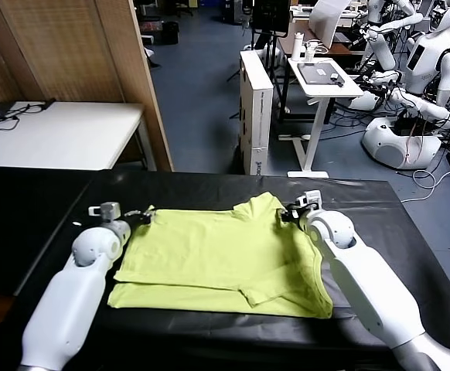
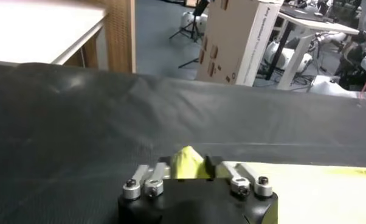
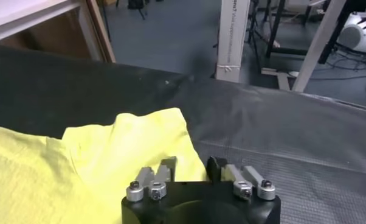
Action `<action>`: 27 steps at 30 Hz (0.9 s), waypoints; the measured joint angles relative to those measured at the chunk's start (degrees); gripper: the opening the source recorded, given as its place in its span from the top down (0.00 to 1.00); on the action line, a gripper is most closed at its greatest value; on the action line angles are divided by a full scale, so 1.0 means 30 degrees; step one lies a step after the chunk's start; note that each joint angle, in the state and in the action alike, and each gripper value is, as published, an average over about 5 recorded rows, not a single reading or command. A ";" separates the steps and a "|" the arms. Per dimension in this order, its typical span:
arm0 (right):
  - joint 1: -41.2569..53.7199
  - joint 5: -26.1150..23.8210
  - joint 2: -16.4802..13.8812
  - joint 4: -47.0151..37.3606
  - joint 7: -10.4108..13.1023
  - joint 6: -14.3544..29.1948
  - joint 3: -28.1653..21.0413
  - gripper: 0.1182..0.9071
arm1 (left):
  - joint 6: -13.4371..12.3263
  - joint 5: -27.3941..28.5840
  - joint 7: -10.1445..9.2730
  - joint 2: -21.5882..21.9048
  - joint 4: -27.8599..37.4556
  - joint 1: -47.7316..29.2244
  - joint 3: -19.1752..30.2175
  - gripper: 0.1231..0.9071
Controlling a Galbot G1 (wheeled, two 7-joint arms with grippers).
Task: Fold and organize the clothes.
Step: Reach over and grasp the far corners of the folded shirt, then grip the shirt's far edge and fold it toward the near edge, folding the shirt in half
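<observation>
Hidden: in the head view both sets of fingertips are small and dark against the cloth; the right gripper's fingertips are in plain sight at the bottom of its own wrist view.
T-shirt [image 1: 217, 259]: lime yellow-green, lying partly folded on the black table [image 1: 39, 209], one sleeve poking toward the far edge, hem edges doubled along the near side.
Left gripper [image 2: 194, 165]: at the shirt's far left corner; jaws drawn together, with a peak of yellow-green cloth pinched up between them.
Right gripper [image 3: 191, 167]: at the shirt's far right side, by the sleeve; fingers [image 3: 166, 168] stand with a narrow gap, cloth just beside them. Cannot tell whether any fabric is caught.
Arms: both white forearms reach forward along the shirt's two sides, left and right.
Surroundings: white table [image 1: 63, 135] off to the far left; tall cardboard box [image 1: 256, 108] and a white stand [image 1: 322, 85] beyond the table; other white robots [image 1: 410, 85] parked at far right.
Obstructions: nothing lies on the shirt between the two grippers.
</observation>
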 joint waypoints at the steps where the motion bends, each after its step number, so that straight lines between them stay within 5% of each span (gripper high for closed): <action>1: -0.0029 0.0000 -0.0031 0.0024 -0.0043 0.0084 0.0017 0.87 | 0.0000 0.0061 0.0006 -0.0004 -0.0023 0.0026 0.0011 0.94; 14: -0.0797 0.0947 -0.0585 0.1145 -0.0754 0.3383 0.0624 0.97 | 0.0194 0.0250 0.0091 0.0109 -0.0887 0.0724 -0.0182 0.96; 27: -0.3152 0.1223 -0.1973 0.3970 -0.1187 0.3896 0.1778 0.97 | 0.0021 -0.0307 -0.0227 0.0918 -0.3927 0.2500 -0.1210 0.96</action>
